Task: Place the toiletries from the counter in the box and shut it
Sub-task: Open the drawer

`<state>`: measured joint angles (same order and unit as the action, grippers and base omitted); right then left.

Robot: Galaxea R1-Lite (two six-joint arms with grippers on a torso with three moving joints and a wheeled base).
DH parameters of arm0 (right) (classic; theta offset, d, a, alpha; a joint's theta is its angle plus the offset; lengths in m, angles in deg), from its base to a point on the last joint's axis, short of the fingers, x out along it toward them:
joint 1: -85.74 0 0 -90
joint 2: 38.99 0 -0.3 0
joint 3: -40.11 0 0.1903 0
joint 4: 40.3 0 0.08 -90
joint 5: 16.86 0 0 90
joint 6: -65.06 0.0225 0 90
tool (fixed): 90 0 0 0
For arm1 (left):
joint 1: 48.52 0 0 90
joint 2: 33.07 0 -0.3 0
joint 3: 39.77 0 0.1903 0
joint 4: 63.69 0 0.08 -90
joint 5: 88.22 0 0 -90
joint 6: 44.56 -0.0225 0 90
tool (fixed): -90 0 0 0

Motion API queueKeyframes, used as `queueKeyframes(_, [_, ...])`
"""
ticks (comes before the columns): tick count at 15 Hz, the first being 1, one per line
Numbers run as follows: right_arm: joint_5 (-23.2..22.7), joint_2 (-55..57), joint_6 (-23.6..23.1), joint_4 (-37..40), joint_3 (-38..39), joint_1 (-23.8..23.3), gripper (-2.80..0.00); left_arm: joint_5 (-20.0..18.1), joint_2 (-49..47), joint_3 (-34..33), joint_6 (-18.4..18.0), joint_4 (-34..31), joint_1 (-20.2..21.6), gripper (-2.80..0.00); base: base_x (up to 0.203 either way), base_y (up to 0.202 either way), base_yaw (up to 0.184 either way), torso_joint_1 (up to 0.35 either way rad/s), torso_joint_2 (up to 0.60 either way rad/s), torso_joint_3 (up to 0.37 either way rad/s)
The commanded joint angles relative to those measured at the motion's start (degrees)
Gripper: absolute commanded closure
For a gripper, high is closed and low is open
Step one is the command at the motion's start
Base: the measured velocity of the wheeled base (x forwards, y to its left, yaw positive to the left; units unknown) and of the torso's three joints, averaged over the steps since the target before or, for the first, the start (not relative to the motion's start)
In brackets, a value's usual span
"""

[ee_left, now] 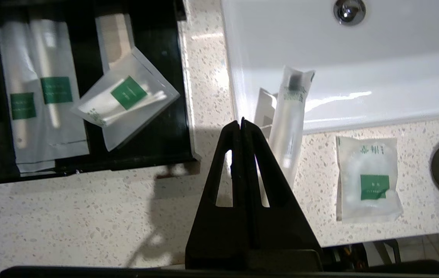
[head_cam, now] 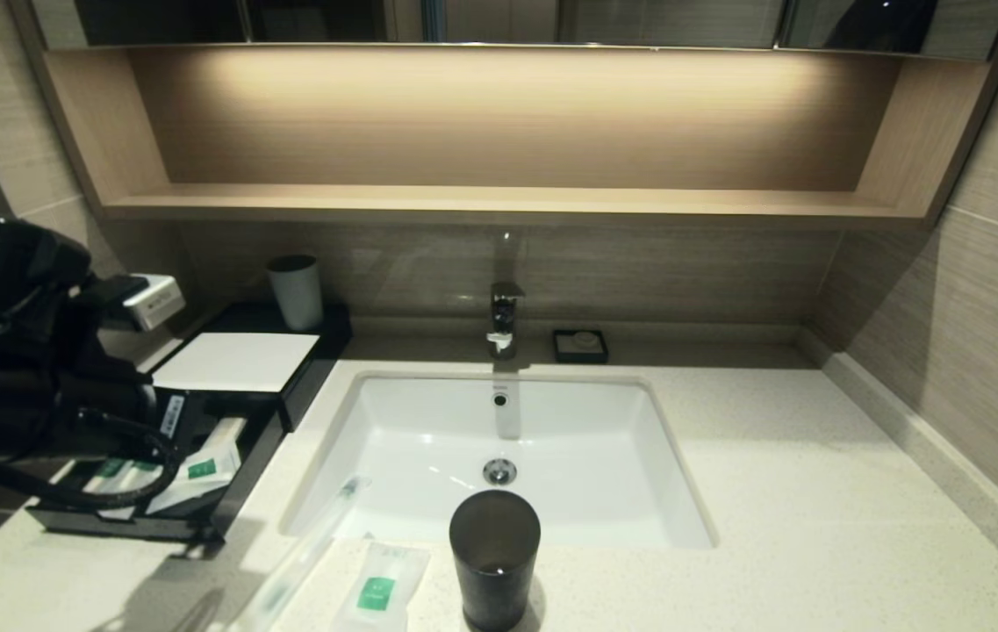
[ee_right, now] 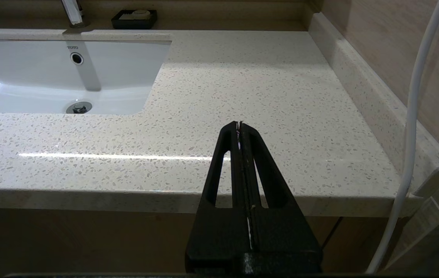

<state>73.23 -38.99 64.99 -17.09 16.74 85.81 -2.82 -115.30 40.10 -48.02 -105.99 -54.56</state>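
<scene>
Two toiletries lie on the table point(head_cam: 771, 491) at its front edge: the toothbrush point(ee_left: 289, 127), long axis running from the front edge toward the sink point(head_cam: 604, 439), its head end overhanging the basin rim, and the sachet point(ee_left: 368, 179) flat just beside it. In the head view both are cut off at the frame edge. The box point(head_cam: 240, 362) stands left with its drawer pulled out, the left arm hiding part of it. The left gripper point(ee_left: 241, 121) hovers between drawer and toothbrush, jaws pressed together, empty. The right gripper point(ee_right: 239, 124) is parked off the table's front edge, jaws likewise closed.
</scene>
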Motion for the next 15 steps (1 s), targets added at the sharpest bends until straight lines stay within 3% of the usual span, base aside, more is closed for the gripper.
queueKeyframes(1, [0.0,0.0,0.0,0.0,0.1,0.0,0.0,-0.3,-1.5,-1.3,-0.1,-0.5,-1.9,0.0,0.0,0.0,0.0,0.0,0.0,0.0])
queueKeyframes(8, [0.0,0.0,0.0,0.0,0.1,0.0,0.0,-0.2,-2.6,-6.3,-0.3,-0.6,-5.4,0.0,0.0,0.0,0.0,0.0,0.0,0.0])
queueKeyframes(11, [0.0,0.0,0.0,0.0,0.1,0.0,0.0,-0.3,-3.0,-9.1,-5.7,-0.4,-5.7,0.0,0.0,0.0,0.0,0.0,0.0,0.0])
queueKeyframes(15, [0.0,0.0,0.0,0.0,0.1,0.0,0.0,-0.1,-4.3,-9.7,-6.3,-0.6,-5.7,0.0,0.0,0.0,0.0,0.0,0.0,0.0])
